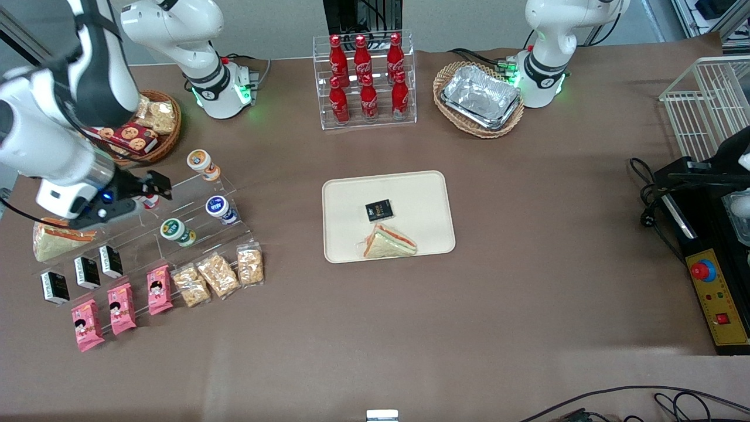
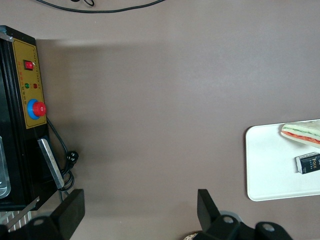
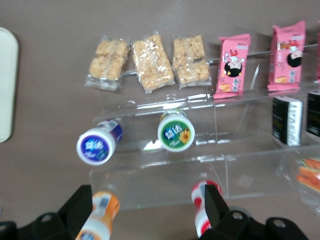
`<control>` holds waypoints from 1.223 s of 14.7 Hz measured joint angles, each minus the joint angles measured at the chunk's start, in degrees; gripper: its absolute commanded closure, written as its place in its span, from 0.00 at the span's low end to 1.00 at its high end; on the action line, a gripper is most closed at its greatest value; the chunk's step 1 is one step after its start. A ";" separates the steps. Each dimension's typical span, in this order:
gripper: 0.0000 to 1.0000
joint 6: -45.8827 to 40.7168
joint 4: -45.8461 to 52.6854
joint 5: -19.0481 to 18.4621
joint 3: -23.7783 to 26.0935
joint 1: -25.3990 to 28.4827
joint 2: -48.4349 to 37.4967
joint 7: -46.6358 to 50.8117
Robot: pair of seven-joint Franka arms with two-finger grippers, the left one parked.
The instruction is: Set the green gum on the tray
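Observation:
The green gum (image 1: pixel 177 231) (image 3: pixel 176 132), a white canister with a green-rimmed lid, lies on a step of the clear tiered stand (image 1: pixel 193 205) toward the working arm's end of the table. A blue-lidded canister (image 1: pixel 220 208) (image 3: pixel 97 145) lies beside it. My right gripper (image 1: pixel 143 196) (image 3: pixel 147 210) hovers open above the stand, slightly farther from the front camera than the gum. Nothing is between its fingers, and it is apart from the gum. An orange-lidded canister (image 3: pixel 100 217) and a red one (image 3: pixel 204 210) lie under its fingers. The cream tray (image 1: pixel 345 205) (image 3: pixel 6 85) sits mid-table, holding a black packet (image 1: pixel 379 210) and a sandwich (image 1: pixel 389 242).
Snack bars (image 1: pixel 217 274), pink packets (image 1: pixel 122 308) and black packets (image 1: pixel 87 272) fill the stand's lower steps, with a wrapped sandwich (image 1: pixel 58 240) beside them. A cookie basket (image 1: pixel 146 130), a cola rack (image 1: pixel 364 79) and a foil-tray basket (image 1: pixel 480 98) line the back. A control box (image 1: pixel 718 299) sits at the parked arm's end.

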 measured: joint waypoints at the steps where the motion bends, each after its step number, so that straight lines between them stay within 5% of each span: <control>1: 0.00 -2.98 2.35 0.00 0.06 0.00 -0.62 0.02; 9: 0.00 -8.49 7.72 0.00 0.26 0.01 -2.33 0.19; 18: 0.00 15.46 -7.73 0.00 -0.06 0.00 0.81 0.26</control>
